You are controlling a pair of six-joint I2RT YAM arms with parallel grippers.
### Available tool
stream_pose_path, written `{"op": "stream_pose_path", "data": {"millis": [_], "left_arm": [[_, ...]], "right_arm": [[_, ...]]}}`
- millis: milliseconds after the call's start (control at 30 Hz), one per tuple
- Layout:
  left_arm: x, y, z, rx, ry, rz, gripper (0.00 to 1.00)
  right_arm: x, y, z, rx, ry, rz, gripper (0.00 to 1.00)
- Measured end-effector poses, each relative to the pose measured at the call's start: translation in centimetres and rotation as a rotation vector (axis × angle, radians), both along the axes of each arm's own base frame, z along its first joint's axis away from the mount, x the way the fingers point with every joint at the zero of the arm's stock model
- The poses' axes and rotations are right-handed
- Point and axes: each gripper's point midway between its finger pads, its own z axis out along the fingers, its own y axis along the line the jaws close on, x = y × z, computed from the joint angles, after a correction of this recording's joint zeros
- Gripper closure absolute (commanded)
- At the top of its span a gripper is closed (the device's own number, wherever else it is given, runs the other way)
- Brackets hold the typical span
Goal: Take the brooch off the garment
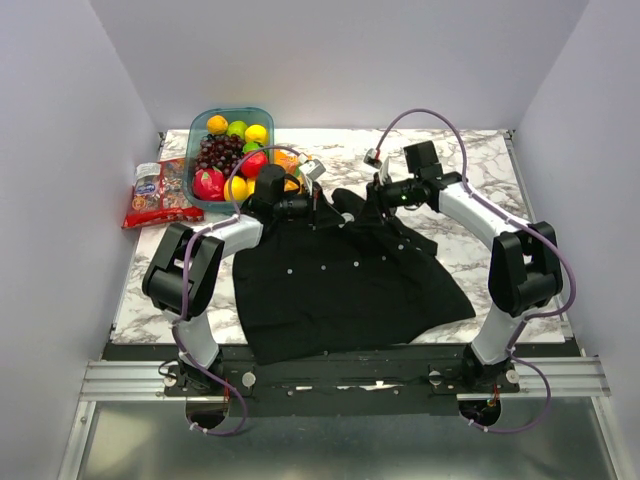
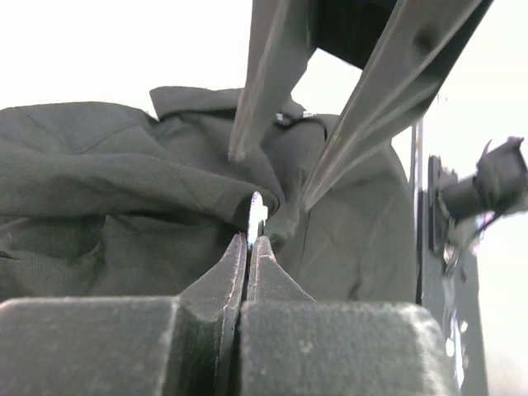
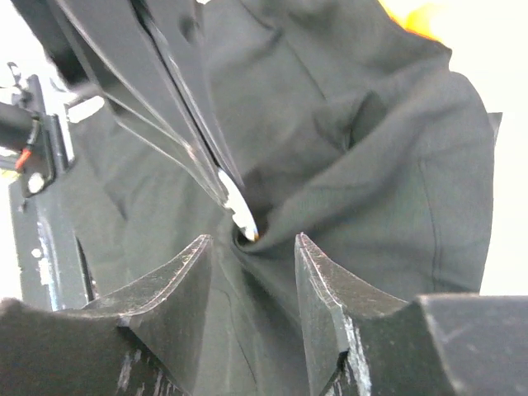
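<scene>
- Across the middle of the counter (image 1: 470,170): the garment (image 1: 340,280), a black shirt lying spread out, its hem toward the near edge and its bunched collar end toward the far edge.
- Brooch (image 2: 256,216): a thin pale disc seen edge-on at a raised pucker of cloth at the shirt's far end.
- Left gripper (image 2: 252,239): fingers clenched on the brooch, pinching its edge.
- Right gripper (image 3: 252,247): fingers spread apart, one on either side of the cloth pucker just beside the brooch; whether they touch the cloth I cannot tell.
- Far left corner: a clear container (image 1: 232,110) heaped with mixed fruit.
- Left edge, beside the container: a red snack bag (image 1: 160,195).
</scene>
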Motion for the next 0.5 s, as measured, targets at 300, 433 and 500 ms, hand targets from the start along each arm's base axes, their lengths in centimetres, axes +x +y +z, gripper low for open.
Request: {"op": "stream_pose_path", "data": {"millis": [300,433,500], "left_arm": [[1.0,-0.6,2.2,-0.097,0.013,0.083,1.00],[0.9,-0.8,2.6,-0.114,0.017,0.084,1.00],[0.9,-0.8,2.7,-0.116,0.013,0.083,1.00]], "right_arm": [[-2.0,-1.0,-3.2,-0.057,0.074,-0.014,0.71],[-2.4,-0.9,-3.2,-0.061,0.073,-0.012,0.60],[-2.3,-1.0,-2.9,-0.065,0.064,-0.019,0.51]]}}
